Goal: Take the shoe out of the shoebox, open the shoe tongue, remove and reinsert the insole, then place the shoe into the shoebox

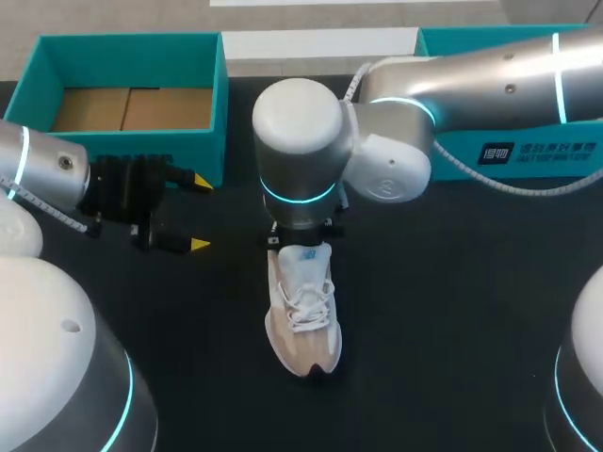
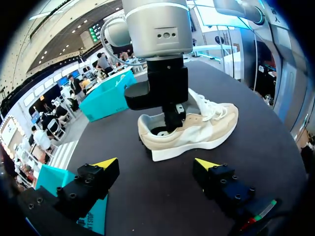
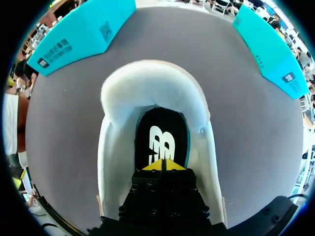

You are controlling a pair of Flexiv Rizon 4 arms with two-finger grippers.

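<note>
a beige and white lace-up sneaker (image 1: 303, 315) stands upright on its sole in the middle of the black bench (image 1: 452, 311), outside the open teal cardboard shoebox (image 1: 132, 56) at the far left corner and well apart from it. its toe points toward the robot and its heel toward the far edge. the brown floor of the shoebox shows, with nothing lying on it.

the right arm comes in from the right and hangs straight over the heel. the right pincer (image 3: 161, 165) is down inside the sneaker's opening, clenched, its yellow tips pressed together just over the black insole with a white mark (image 3: 162, 130). whether the tips pinch any of the insole cannot be told.

the left pincer (image 1: 200, 214) is released, its fingers spread wide, hovering left of the sneaker and touching nothing. a second teal box (image 1: 528, 141) lies at the far right under the right arm.
</note>
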